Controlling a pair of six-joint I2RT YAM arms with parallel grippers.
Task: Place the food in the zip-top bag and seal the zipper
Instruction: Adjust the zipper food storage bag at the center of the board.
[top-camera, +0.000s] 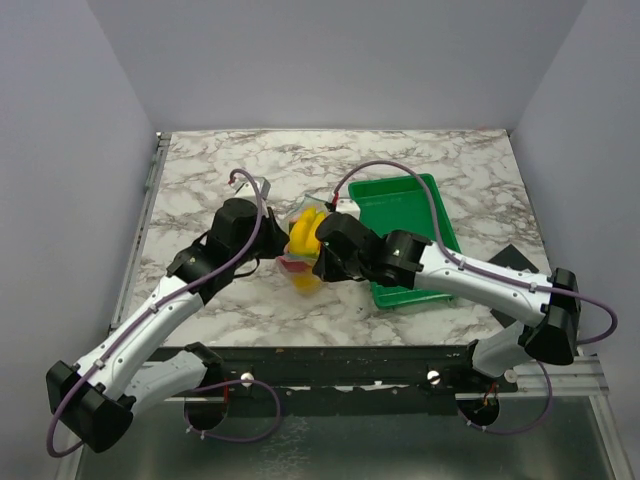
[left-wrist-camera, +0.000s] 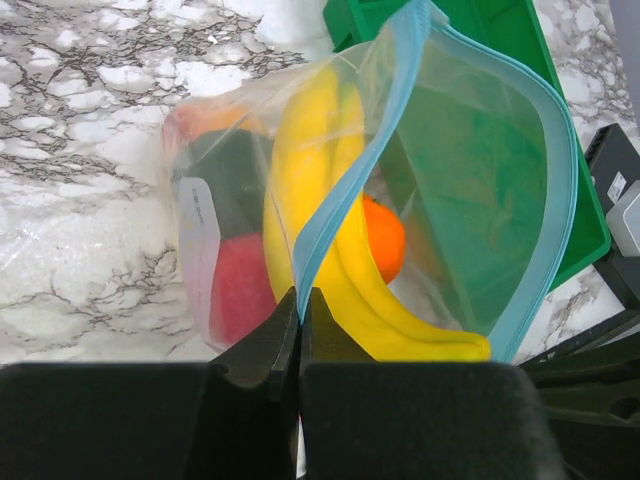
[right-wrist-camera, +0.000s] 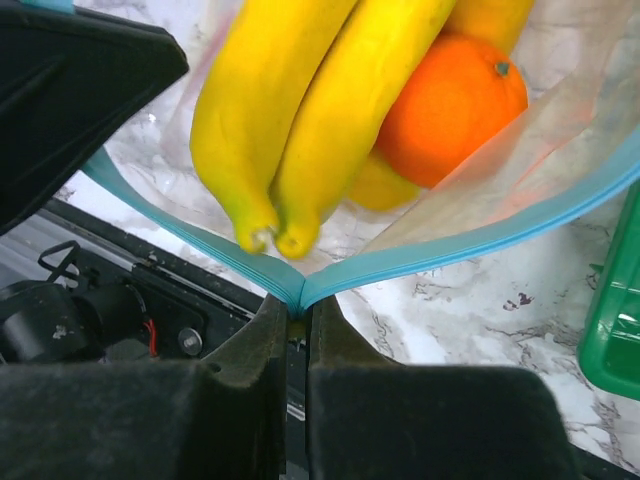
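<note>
The clear zip-top bag (left-wrist-camera: 470, 180) is held up between my two grippers at mid-table (top-camera: 303, 250). Its light blue zipper (left-wrist-camera: 335, 200) gapes open in a wide loop. Inside lie the yellow banana bunch (left-wrist-camera: 320, 180), an orange fruit (left-wrist-camera: 385, 240) and a red fruit (left-wrist-camera: 240, 290). My left gripper (left-wrist-camera: 298, 297) is shut on one end of the zipper. My right gripper (right-wrist-camera: 298, 303) is shut on the other end of the zipper (right-wrist-camera: 470, 245), with the bananas (right-wrist-camera: 300, 110) and the orange (right-wrist-camera: 450, 100) just above it.
The green tray (top-camera: 405, 225) sits right of the bag under my right arm, with no fruit seen in it. It shows through the bag in the left wrist view (left-wrist-camera: 500, 60). Marble tabletop (top-camera: 200, 190) lies around; the table's front edge is near.
</note>
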